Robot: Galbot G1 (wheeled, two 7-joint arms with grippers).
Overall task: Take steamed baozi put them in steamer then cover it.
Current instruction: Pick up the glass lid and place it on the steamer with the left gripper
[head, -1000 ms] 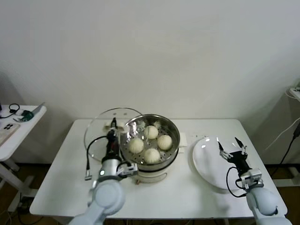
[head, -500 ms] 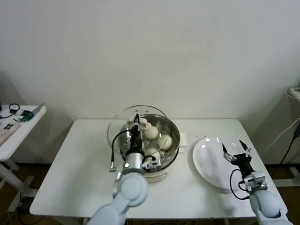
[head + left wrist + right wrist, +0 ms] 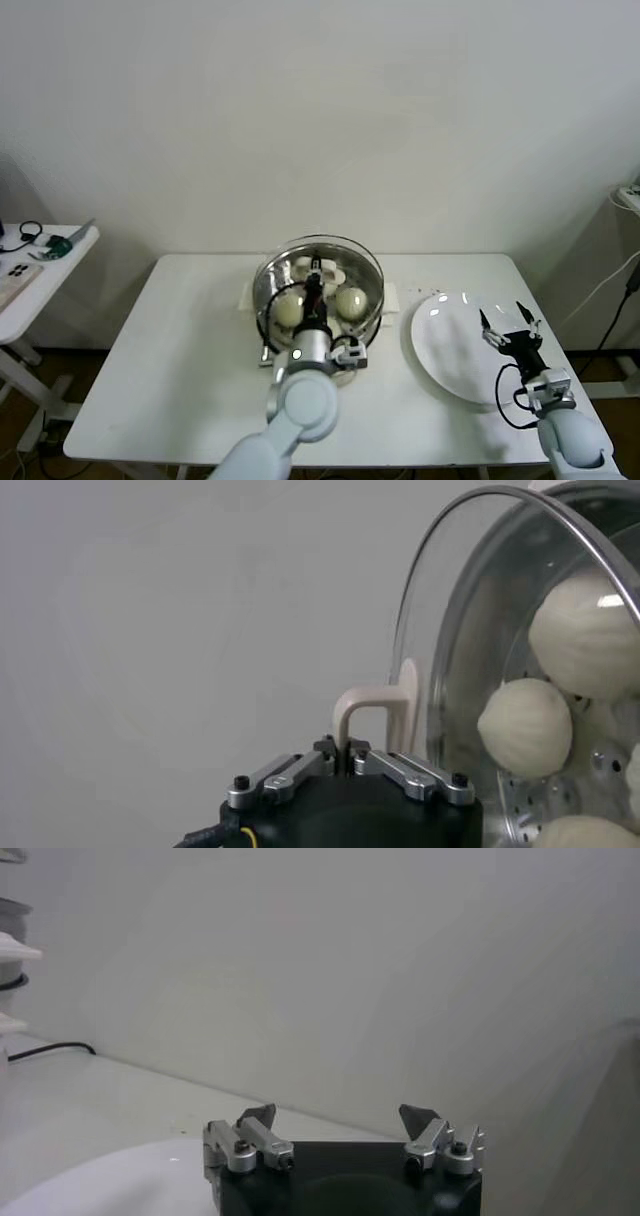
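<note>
Head view overlooks the table [image 3: 140,350]; wrist views sit close behind each end effector.

You see cream-white baozi [image 3: 349,301] under the clear, metal-rimmed cover [image 3: 318,262] with its cream bar handle [image 3: 372,712], a shiny steel steamer [image 3: 372,318], a white plate [image 3: 450,345], a white desk [image 3: 150,370].

You're in a bare test room or lab: a plain white wall [image 3: 320,120], a white folding counter [image 3: 140,360], and at nine o'clock a side table [image 3: 40,270] strewn with tools and cables.
</note>
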